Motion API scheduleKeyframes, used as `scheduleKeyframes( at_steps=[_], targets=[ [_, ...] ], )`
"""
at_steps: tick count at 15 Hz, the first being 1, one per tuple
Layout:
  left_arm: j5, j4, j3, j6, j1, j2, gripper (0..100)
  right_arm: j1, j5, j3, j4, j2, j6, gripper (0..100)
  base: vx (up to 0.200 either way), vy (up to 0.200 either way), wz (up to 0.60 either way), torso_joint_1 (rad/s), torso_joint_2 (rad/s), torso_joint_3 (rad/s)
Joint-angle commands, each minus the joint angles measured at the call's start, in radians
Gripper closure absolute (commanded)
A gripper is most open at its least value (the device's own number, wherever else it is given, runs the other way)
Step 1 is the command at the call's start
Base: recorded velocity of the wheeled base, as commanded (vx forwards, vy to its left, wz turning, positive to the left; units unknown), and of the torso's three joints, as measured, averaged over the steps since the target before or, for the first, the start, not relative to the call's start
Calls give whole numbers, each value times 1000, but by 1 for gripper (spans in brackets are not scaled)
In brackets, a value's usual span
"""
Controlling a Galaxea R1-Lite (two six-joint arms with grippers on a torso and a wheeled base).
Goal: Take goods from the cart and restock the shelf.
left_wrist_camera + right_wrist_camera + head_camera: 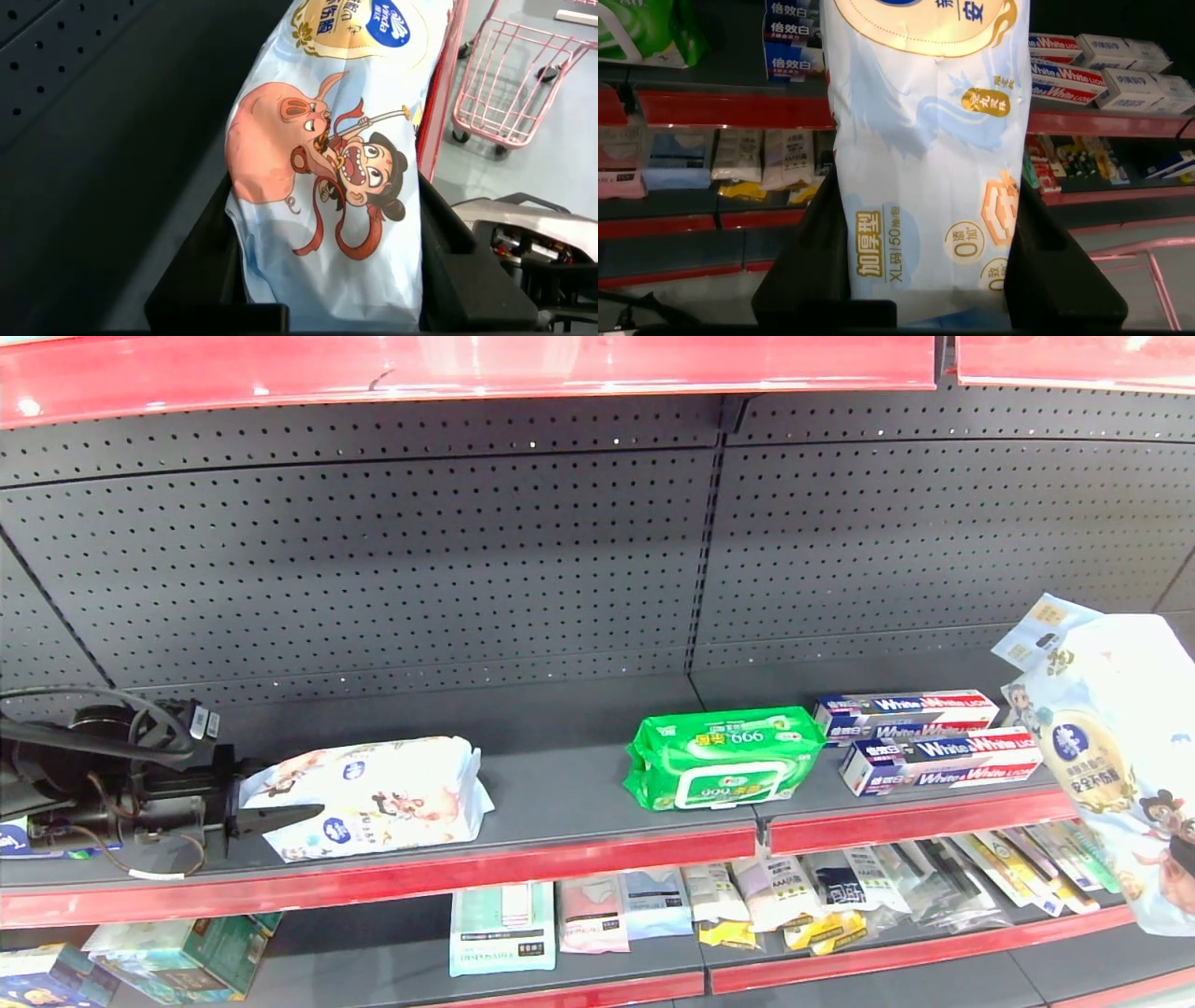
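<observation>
On the shelf [560, 784], pack [373, 798] in left jaws, second pack [1120, 756] in right jaws

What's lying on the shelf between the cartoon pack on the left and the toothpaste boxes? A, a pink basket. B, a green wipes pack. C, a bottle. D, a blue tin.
B: the green wipes pack lies flat on the shelf between the cartoon pack and the toothpaste boxes.
</observation>
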Motion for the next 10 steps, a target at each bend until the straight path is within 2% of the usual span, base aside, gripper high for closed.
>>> scheduleKeyframes(
  at_steps=[1, 6, 8, 10],
  targets=[
    [-10, -2, 1, -2, 1, 2, 100, 0, 1, -1, 0, 4, -1, 100, 0, 0, 0, 0, 0, 0],
    [-12, -2, -3, 3, -2, 2, 100, 0, 1, -1, 0, 5, -1, 100, 0, 0, 0, 0, 0, 0],
    [-12, -1, -3, 18, -15, 3, 100, 0, 1, -2, 0, 5, -1, 100, 0, 0, 0, 0, 0, 0],
    [-13, -1, -3, 19, -21, 3, 100, 0, 1, -2, 0, 7, -1, 100, 0, 0, 0, 0, 0, 0]
  ],
)
